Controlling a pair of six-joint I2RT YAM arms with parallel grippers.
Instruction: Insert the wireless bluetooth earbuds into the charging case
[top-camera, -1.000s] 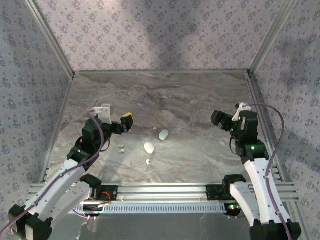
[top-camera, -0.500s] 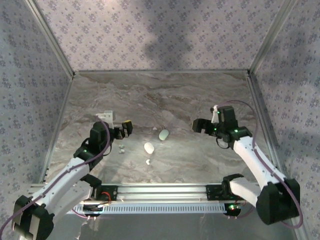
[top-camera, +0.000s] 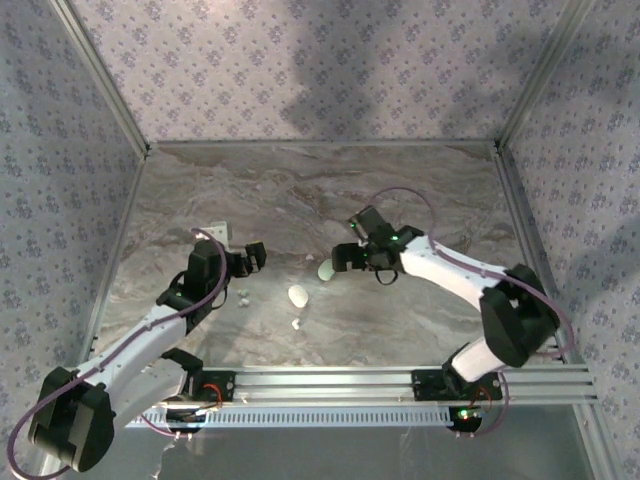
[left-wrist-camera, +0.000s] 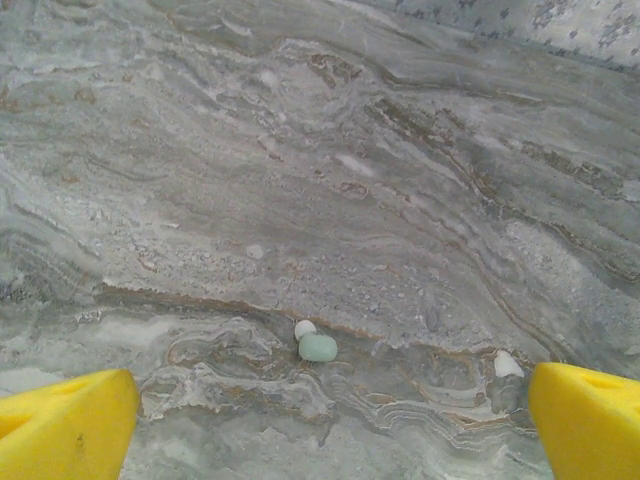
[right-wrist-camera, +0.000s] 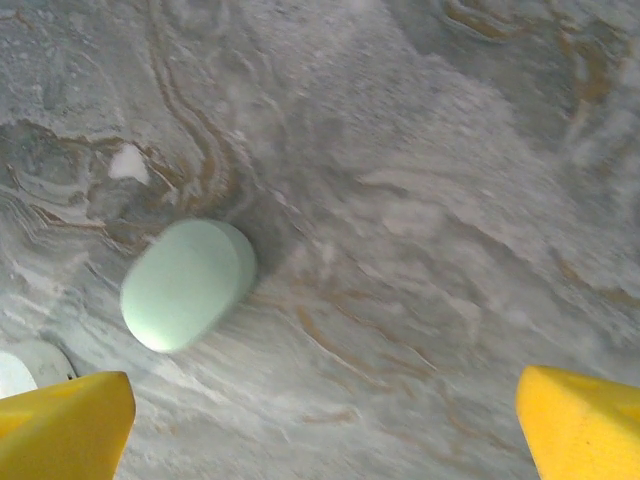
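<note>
Just right of the pale green case (top-camera: 327, 270), the right gripper (top-camera: 352, 245) hovers low with its fingers spread wide and nothing between them. From its wrist, the pale green case (right-wrist-camera: 188, 283) lies flat on the marble table (top-camera: 300, 190), ahead of the left yellow fingertip (right-wrist-camera: 65, 425). A white case (top-camera: 298, 295) lies near the pale green case, on the side toward the arm bases. Well left of the pale green case, two tiny earbuds (top-camera: 242, 295) sit touching each other on the table, one white, one greenish (left-wrist-camera: 318, 347). The left gripper (top-camera: 250, 260) hangs above them, spread wide and empty. Another tiny bit (top-camera: 296, 323) lies past the white case, nearer the bases
</note>
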